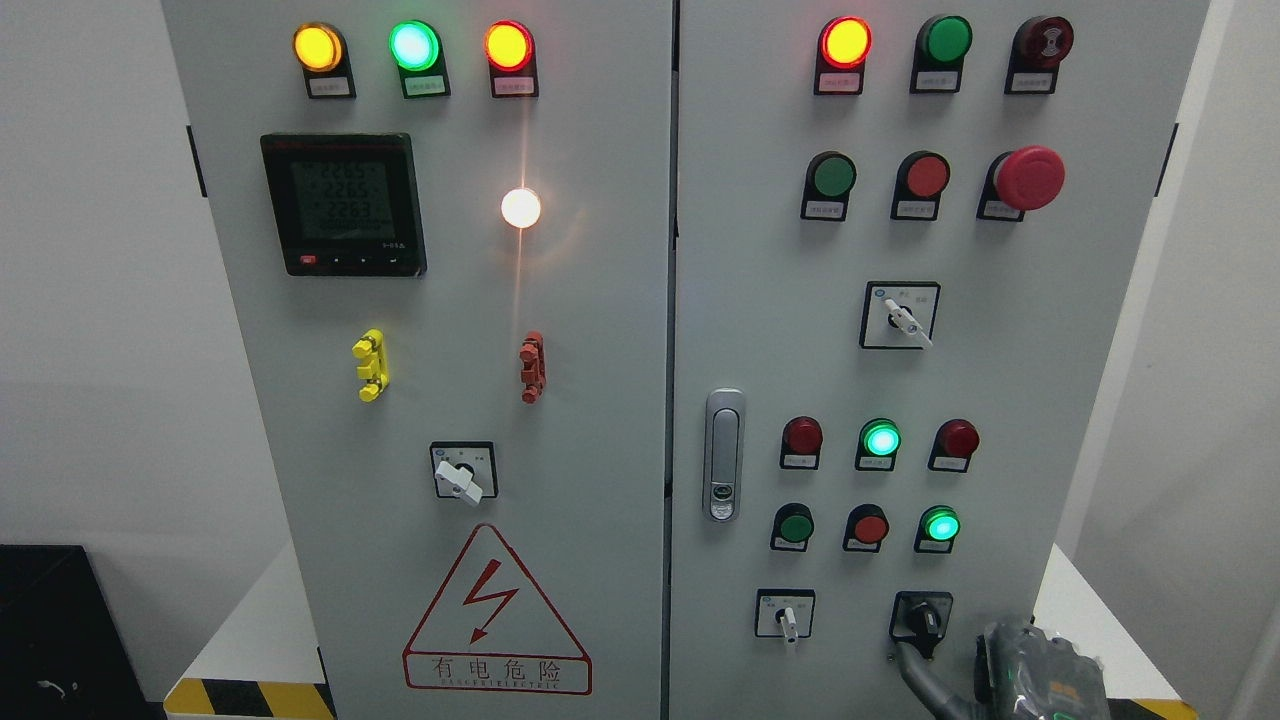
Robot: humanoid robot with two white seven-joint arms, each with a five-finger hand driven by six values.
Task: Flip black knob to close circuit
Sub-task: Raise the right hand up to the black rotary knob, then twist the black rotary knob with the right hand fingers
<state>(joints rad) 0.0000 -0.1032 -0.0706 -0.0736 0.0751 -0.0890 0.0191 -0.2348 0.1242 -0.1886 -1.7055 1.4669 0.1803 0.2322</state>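
Black rotary knob (923, 620), plastic selector with a raised grip bar on a black square bezel, sits at the bottom right of the right-hand grey steel cabinet door (1080, 330), right of the white-lever selector switch (787, 618) and below the lit green round button (940, 525). Grip bar's long axis reads near vertical, leaning slightly, with what looks like the pointer end down; the view is too small to confirm which end is marked. The right robot hand (1030, 665), dark grey with a translucent shell, comes in from the lower right, and one grey finger (915, 672) reaches up to the knob's lower edge, touching or very nearly so. Other fingers are cut off by the frame edge, so whether it is grasping or just resting I cannot tell. Left robot hand is not visible. My read: approach/contact stage, flip not yet made. Next move calls for a firm pinch across the grip bar, then a wrist rotation about the knob's axis, perpendicular to the door, until the detent. Direction isn't readable from the bezel marks. Watch for the finger slipping off the bar. Door latch handle (723, 455), silver, is well apart to the left.
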